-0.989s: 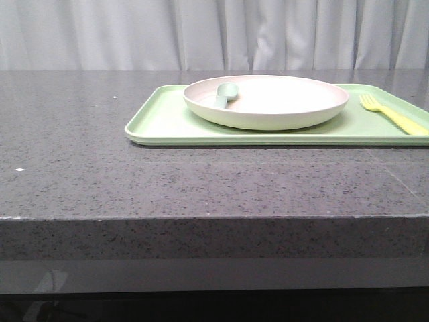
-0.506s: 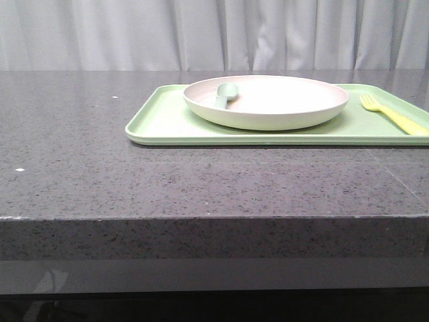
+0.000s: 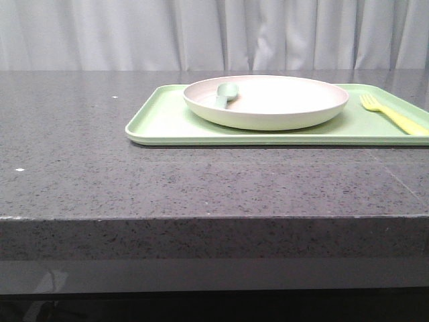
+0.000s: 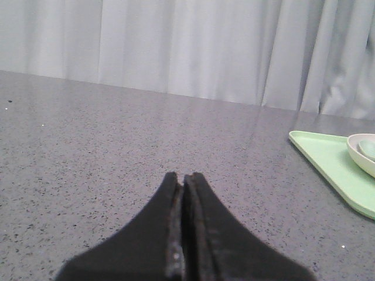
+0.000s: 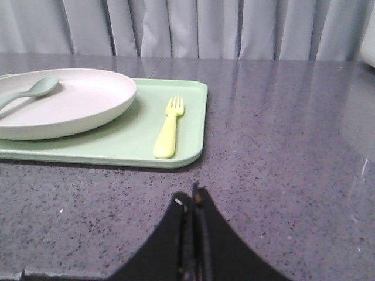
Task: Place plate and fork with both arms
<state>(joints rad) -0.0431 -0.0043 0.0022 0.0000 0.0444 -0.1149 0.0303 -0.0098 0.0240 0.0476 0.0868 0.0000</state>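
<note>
Right claw (image 5: 192,202), seemingly closed, sits near fork (image 5: 168,127).

The left gripper (image 4: 183,182) is pressing its two black fingers tightly together. The right gripper (image 5: 193,196) is doing the same, holding nothing.

A light-green tray (image 3: 161,121) occupies the far right part of the dark speckled table (image 3: 67,134), carrying a cream plate (image 3: 268,111) at its middle and a yellow fork (image 3: 392,115) toward the table's right edge. A grey-green spoon (image 3: 224,94) lies inside the plate. The table's whole left side and the broad strip along its near edge lie open to approach. A strip of bare tray separates fork and plate. Right of the tray (image 5: 187,117), more open table (image 5: 281,134) runs toward the right edge.
</note>
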